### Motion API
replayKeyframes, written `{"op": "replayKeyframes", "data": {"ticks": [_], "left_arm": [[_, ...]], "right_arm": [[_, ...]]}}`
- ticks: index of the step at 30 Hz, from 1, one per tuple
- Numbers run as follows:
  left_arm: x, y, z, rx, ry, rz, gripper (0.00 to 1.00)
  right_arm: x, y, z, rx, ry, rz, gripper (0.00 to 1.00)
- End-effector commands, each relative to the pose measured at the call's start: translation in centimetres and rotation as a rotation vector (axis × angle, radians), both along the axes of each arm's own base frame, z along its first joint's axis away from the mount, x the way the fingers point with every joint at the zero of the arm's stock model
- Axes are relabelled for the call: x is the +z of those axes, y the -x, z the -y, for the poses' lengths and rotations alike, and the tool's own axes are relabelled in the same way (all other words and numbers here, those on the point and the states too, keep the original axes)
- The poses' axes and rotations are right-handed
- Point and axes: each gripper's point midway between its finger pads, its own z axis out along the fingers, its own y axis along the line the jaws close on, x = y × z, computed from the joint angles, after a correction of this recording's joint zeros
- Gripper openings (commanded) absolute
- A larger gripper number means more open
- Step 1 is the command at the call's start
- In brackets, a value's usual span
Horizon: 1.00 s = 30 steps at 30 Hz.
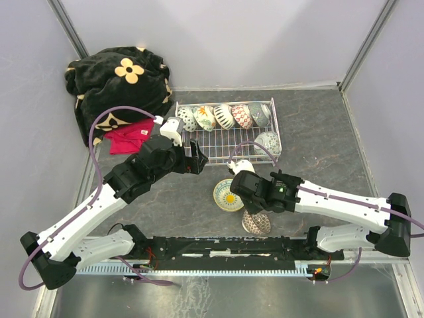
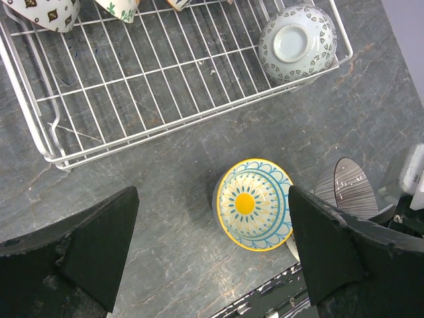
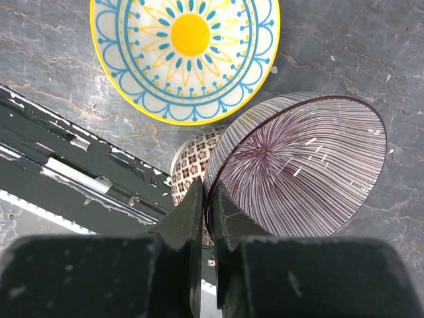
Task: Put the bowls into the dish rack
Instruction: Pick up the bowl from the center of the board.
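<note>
From where I stand the job looks well past halfway. The rack [image 1: 225, 142] sits toward twelve o'clock on the table [image 1: 318, 152], and I count six bowls [image 1: 225, 116] in it. Five are on edge in a row along its far side, and a grey bowl [image 1: 268, 142] lies upside down in the rack's corner at about four o'clock. I can see three more outside it. The yellow bowl [image 1: 228, 195] stands upright on the table at six o'clock from the rack, with nothing touching it. Just at its four o'clock, the right gripper [image 3: 211, 199] has its fingers pinched tight on the rim of the striped bowl [image 3: 298, 165], one finger inside and one outside. That bowl is tipped up on edge; whether it is off the table I can't tell. Partly under it, at its nine o'clock in the wrist view, lies a brown-patterned bowl [image 3: 189, 165]. The left gripper [image 1: 197, 161] hangs by the rack's near-left corner, at eleven o'clock from the yellow bowl, fingers spread wide and holding nothing. To my eye the striped bowl is in hand and due for the rack, whose near half has open floor. After that the yellow and brown-patterned bowls remain.
</note>
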Motion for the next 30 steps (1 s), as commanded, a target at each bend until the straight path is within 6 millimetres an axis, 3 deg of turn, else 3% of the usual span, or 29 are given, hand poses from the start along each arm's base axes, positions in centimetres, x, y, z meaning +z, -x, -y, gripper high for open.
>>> {"op": "replayKeyframes", "data": {"ticks": [1, 9, 13, 22, 30], "left_arm": [[1.7, -0.5, 0.2, 0.008, 0.039, 0.05, 1.0], [1.7, -0.4, -0.1, 0.015, 0.041, 0.052, 1.0], [2.0, -0.5, -0.2, 0.021, 0.046, 0.061, 1.0], [4.2, -1.2, -0.3, 0.041, 0.076, 0.125, 1.0], [7.2, -2.4, 1.3, -0.004, 0.118, 0.228, 0.97]], "right_arm": [[2.1, -1.1, -1.2, 0.016, -0.043, 0.043, 0.08], [4.4, -1.1, -2.7, 0.056, -0.105, 0.048, 0.08], [7.2, -2.7, -2.8, 0.04, -0.145, 0.108, 0.08], [14.7, -9.4, -4.1, 0.018, -0.338, 0.205, 0.06], [16.6, -16.7, -6.4, -0.008, -0.681, 0.163, 0.05]]}}
